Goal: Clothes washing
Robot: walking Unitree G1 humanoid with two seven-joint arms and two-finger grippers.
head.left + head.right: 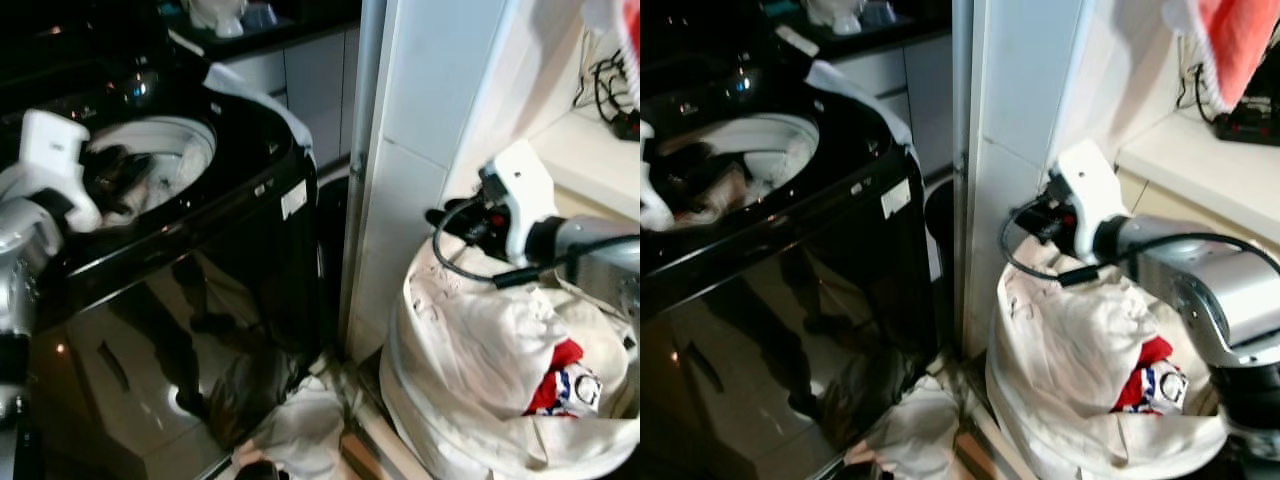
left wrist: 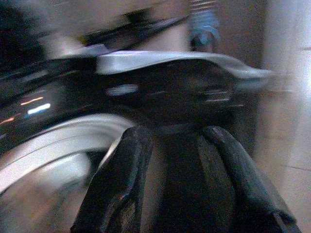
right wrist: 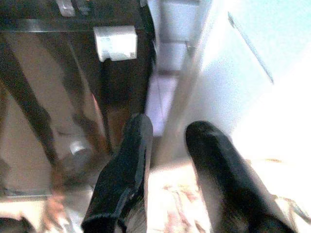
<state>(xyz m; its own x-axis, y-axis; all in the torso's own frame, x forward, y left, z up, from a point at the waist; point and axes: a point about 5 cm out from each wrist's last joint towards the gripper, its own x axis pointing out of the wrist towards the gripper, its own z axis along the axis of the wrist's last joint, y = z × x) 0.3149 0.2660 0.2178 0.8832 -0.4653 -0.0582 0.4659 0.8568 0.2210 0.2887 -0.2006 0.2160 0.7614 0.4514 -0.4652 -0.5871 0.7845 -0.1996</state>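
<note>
Washing machine (image 1: 190, 250): glossy black top-loader on the robot's left, lid up, round white drum (image 1: 160, 165) open to view.
Clothes in drum (image 1: 120, 180): a dark and pale heap lies inside, below the rim.
Laundry bag (image 1: 480, 390): large white cloth sack on the floor to the right, slumped open, its near edge hanging over the front.
Red garment (image 1: 555, 380): red, white and blue piece lying in the mouth of the bag, partly buried in white cloth.
Left hand (image 2: 170, 160): held at the left rim of the drum, over the opening; the two black fingers are apart with nothing between them.
Right hand (image 3: 167, 155): above the back edge of the bag, pointing toward the gap between machine and wall; fingers apart and empty.
White pillar (image 1: 420, 150): tiled upright standing between the machine and the bag, with a metal strip along its corner.
Cloth on floor (image 1: 300, 420): white piece crumpled at the foot of the machine, just beside the bag.
Table (image 1: 590, 150): white ledge behind the bag, black cables (image 1: 610, 90) lying on it.
Pink towel (image 1: 1240, 45): hangs down at the upper right, over the ledge.
</note>
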